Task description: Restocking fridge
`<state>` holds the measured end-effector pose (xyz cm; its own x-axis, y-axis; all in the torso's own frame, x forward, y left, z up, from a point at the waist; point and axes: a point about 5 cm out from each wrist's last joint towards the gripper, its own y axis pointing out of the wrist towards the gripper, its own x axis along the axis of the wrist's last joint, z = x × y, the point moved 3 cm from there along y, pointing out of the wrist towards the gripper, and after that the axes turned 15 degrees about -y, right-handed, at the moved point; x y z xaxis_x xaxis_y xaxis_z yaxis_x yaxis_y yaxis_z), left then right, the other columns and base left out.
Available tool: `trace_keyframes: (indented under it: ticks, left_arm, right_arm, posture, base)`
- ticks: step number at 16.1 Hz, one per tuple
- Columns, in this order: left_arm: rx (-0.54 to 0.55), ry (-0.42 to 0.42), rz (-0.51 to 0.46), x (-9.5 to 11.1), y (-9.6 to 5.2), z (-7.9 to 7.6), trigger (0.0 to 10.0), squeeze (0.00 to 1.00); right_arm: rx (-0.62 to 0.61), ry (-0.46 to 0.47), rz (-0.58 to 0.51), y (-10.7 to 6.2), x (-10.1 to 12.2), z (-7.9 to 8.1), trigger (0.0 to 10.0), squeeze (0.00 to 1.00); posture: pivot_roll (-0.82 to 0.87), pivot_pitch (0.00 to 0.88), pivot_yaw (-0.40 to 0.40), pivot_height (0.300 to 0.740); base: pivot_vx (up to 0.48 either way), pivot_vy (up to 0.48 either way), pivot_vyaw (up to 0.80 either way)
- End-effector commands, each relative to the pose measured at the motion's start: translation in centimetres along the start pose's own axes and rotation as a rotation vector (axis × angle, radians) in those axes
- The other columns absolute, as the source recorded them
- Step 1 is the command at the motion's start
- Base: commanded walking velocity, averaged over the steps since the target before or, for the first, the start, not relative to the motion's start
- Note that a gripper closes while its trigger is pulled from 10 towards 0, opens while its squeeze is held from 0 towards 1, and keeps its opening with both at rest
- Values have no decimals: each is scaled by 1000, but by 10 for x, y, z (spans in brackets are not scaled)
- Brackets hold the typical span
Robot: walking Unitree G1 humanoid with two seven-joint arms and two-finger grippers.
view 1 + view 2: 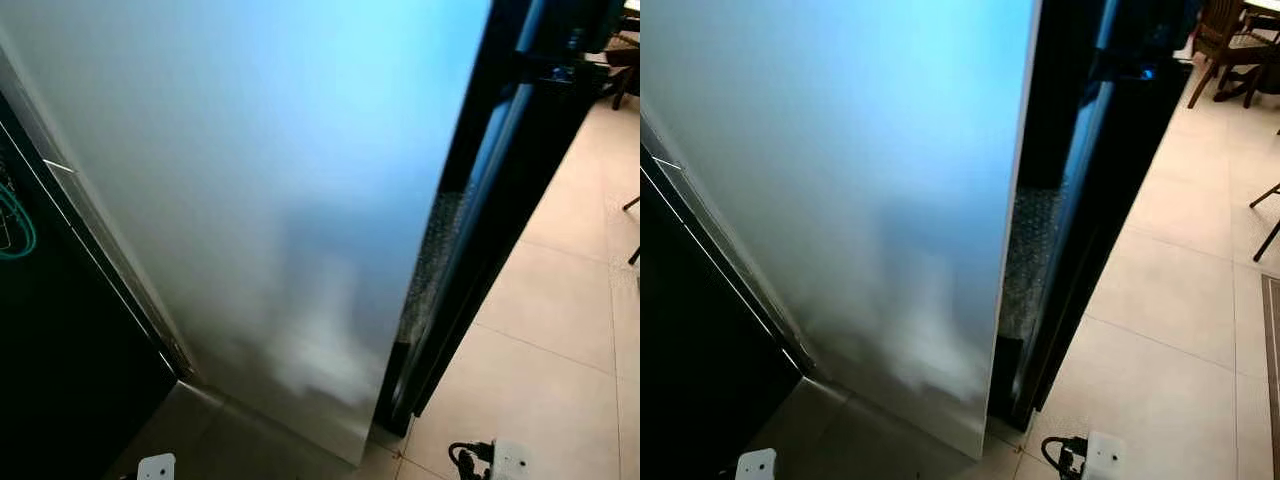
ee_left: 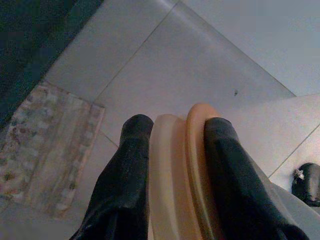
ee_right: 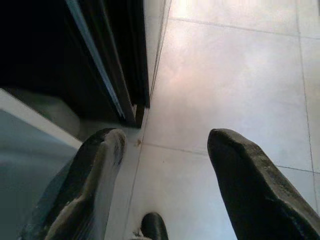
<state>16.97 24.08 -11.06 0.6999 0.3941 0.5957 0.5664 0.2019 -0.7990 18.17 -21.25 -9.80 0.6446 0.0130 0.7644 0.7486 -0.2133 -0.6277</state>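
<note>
Head views sit close up against a large matte silver-grey fridge door panel [image 1: 250, 200], standing ajar, with the dark fridge interior [image 1: 1060, 200] showing as a black gap past the door's free edge and a black appliance front [image 1: 60, 330] along its hinge side. Pale beige floor tiles [image 1: 1180, 300] run off past the gap, and the right end effector, white with black parts [image 1: 495, 460], hangs above the floor near the door's bottom corner; a wooden chair [image 1: 1225, 40] stands far off at the top corner of the floor. The left end effector [image 2: 172, 150] is clamped on the restock item, a pale cream and orange rounded plastic piece [image 2: 182, 165], edge-on between the two black fingers [image 2: 125, 170], carried low over the floor tiles, with a patterned mat [image 2: 45, 150] nearby. What the item is exactly I can't tell. The right end effector [image 3: 162, 165] is spread wide and empty, hanging over the tiles just beside the dark bottom edge of the fridge. Step in hand looks like approach: item carried, door partly open, nothing placed yet. Next move likely calls for getting round the door edge, maybe widening the door with the free right end effector, then lifting the left arm to a shelf. No shelf can be made out in that dark gap.
</note>
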Motion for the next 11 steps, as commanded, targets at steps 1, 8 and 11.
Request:
trace_keyframes:
  ticks: [1, 8, 11]
  left_arm:
    - [-8, 3, 71, -20, -3, -1, 10000, 0]
    - [-9, 25, 72, -20, -4, 1, 10000, 0]
    - [-7, 30, 73, -20, -4, 2, 10000, 0]
  right_arm:
    - [-35, 37, -44, -1, 5, -2, 10000, 0]
    - [-100, 21, -651, -9, 156, -41, 10000, 0]
    - [62, -4, -739, -28, 184, -14, 10000, 0]
  posture:
    - [-123, 24, 37, 740]
    - [-142, 23, 39, 740]
    - [-144, 24, 38, 740]
  base:
    - [0, 0, 0]
    - [0, 0, 0]
    - [0, 0, 0]
